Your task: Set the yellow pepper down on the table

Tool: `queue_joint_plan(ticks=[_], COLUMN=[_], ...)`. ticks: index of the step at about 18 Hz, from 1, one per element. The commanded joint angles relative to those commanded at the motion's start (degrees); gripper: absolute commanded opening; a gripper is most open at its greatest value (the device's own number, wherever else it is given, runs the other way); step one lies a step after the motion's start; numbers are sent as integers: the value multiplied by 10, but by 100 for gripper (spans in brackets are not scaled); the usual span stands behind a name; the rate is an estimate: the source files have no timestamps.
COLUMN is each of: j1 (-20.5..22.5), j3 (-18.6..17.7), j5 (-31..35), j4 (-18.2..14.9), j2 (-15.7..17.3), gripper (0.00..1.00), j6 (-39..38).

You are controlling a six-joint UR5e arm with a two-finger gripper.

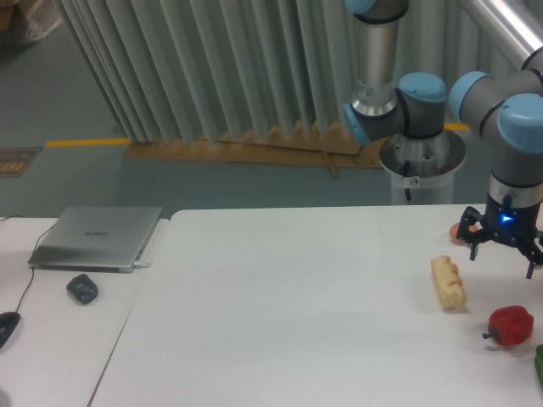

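— Nothing yellow and blocky is showing anywhere, so where is the yellow pepper sitting?

— Hard to say. Starting at the end effector (506,256), at the right edge of the frame: its fingers are spreading apart and pointing down, with a blue light glowing on the wrist, and nothing is sitting between them that I can make out. It is hovering well above the tabletop (288,305).

— And around it?

— A small orange-red piece (456,231) is peeking out just beside it on the left. Lower left of that, the pale corn-like piece (448,282) is lying flat. Below the end effector, the red pepper (510,326) is resting, and a sliver of something green (539,363) is cutting off at the lower right corner.

— So progress?

— My judgement: either the placing is still lying ahead, or the pepper is sitting out of frame; I cannot tell which.
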Motion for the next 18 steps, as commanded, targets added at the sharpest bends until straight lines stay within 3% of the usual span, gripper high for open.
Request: queue_joint_plan(ticks=[7, 11, 15, 18], j1=[86, 91, 113, 127], j3=[-3, -4, 9, 25], j5=[41, 173, 185, 177], j4=[-3, 8, 32, 57], j2=[11, -21, -46, -67], gripper=[100, 100, 100, 100], j6=[255, 423, 461, 535])
